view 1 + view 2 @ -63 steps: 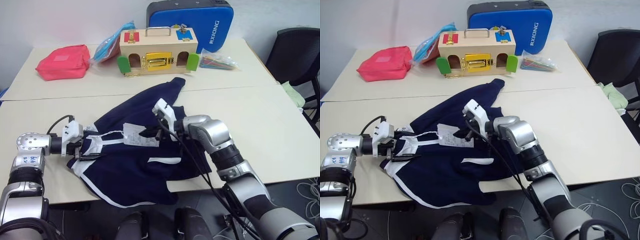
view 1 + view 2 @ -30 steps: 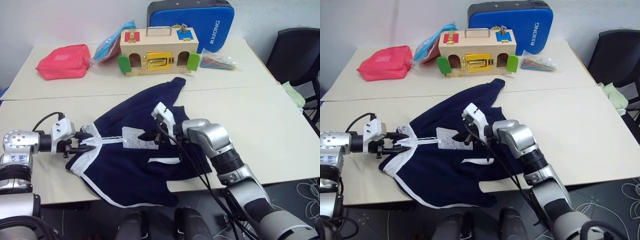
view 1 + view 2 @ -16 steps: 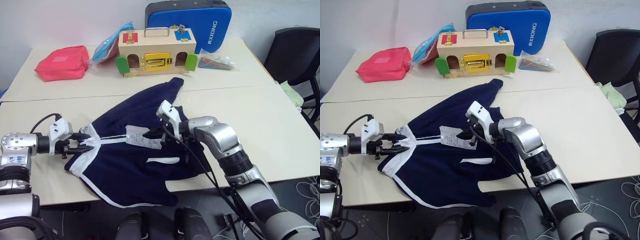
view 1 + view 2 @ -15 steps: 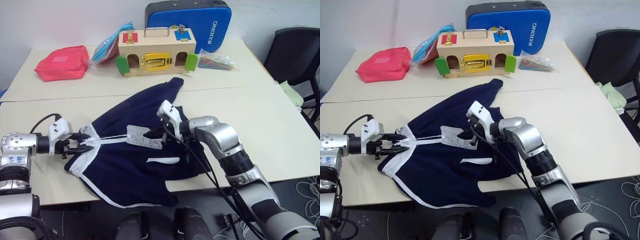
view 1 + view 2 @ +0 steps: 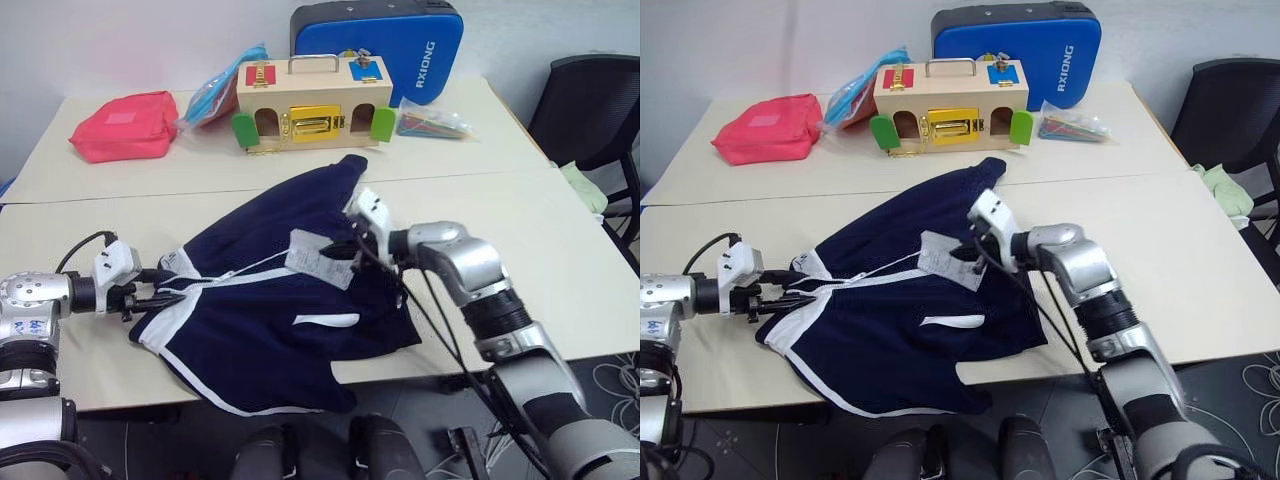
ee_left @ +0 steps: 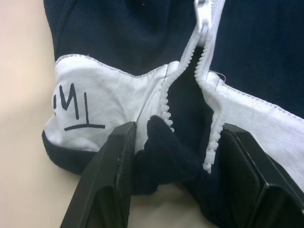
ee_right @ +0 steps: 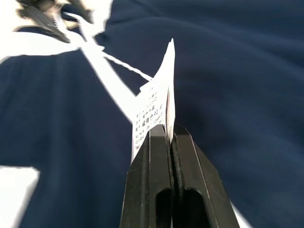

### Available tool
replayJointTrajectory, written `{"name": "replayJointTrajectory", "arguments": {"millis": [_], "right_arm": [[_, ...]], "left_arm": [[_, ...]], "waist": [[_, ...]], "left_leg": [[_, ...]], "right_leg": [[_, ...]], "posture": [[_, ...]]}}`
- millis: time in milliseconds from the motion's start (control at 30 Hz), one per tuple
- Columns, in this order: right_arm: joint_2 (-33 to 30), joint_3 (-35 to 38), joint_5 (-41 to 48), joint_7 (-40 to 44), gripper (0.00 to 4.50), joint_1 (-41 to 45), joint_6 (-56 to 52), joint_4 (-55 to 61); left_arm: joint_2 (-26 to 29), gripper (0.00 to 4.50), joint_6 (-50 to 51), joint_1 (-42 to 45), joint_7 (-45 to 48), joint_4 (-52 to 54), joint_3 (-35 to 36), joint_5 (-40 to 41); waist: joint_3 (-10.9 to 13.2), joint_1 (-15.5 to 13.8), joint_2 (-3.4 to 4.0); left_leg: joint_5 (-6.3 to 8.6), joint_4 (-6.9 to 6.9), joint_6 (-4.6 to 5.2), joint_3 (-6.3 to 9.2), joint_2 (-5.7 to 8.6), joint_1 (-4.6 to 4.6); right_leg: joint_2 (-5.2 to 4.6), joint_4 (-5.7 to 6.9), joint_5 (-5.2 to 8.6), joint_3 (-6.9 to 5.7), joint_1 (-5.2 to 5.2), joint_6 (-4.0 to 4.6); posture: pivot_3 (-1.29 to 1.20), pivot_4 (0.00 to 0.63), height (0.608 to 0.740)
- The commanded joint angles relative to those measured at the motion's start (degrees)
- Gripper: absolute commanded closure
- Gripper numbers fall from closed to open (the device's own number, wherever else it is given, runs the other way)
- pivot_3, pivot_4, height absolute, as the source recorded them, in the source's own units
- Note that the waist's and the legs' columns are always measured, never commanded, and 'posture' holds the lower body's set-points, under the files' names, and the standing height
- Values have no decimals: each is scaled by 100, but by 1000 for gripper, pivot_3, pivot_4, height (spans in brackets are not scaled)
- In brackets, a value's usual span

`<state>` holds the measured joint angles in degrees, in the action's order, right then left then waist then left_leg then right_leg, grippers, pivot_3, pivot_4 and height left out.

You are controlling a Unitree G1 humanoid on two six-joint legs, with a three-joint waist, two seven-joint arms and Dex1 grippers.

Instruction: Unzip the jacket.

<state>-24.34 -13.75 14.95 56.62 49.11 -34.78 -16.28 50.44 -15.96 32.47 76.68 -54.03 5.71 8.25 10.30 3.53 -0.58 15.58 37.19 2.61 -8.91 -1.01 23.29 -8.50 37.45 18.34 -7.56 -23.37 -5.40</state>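
The navy jacket lies spread out on the near table, one sleeve hanging over the front edge. My left gripper is at the collar end, its fingers apart, with the white-lined collar between them. Just past the collar the white zipper has parted teeth, and the slider sits a short way down. My right gripper is shut on a paper hang tag, which it holds raised over the jacket's middle. A thin string runs from the tag back toward the zipper.
On the far table stand a wooden latch box, a blue hard case, a red pouch and plastic bags. A black chair is at the right. A seam divides the two tables.
My right gripper has moved to the right and slightly up with the hang tag, drawing the string taut. The left gripper and the collar have stayed in place.
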Motion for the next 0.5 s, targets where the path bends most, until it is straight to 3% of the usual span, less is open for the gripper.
{"name": "replayJointTrajectory", "arguments": {"millis": [33, 500], "right_arm": [[-376, 319, -50, 157, 4500, 91, 192, -44], [-2276, 976, -522, 553, 4500, 104, 1214, -1878]], "left_arm": [[28, 2007, 155, -317, -31, -93, -136, -186], [17, 2007, 214, -655, -114, 280, -78, -80]], "waist": [[0, 0, 0], [-2, 4, 9]], "left_leg": [[0, 0, 0, 0, 0, 0], [6, -8, 4, -19, 0, -10]], "right_leg": [[0, -1, 0, 1, 0, 0], [-4, -15, 0, 4, 0, 0]], "posture": [[0, 150, 740], [0, 150, 740]]}}
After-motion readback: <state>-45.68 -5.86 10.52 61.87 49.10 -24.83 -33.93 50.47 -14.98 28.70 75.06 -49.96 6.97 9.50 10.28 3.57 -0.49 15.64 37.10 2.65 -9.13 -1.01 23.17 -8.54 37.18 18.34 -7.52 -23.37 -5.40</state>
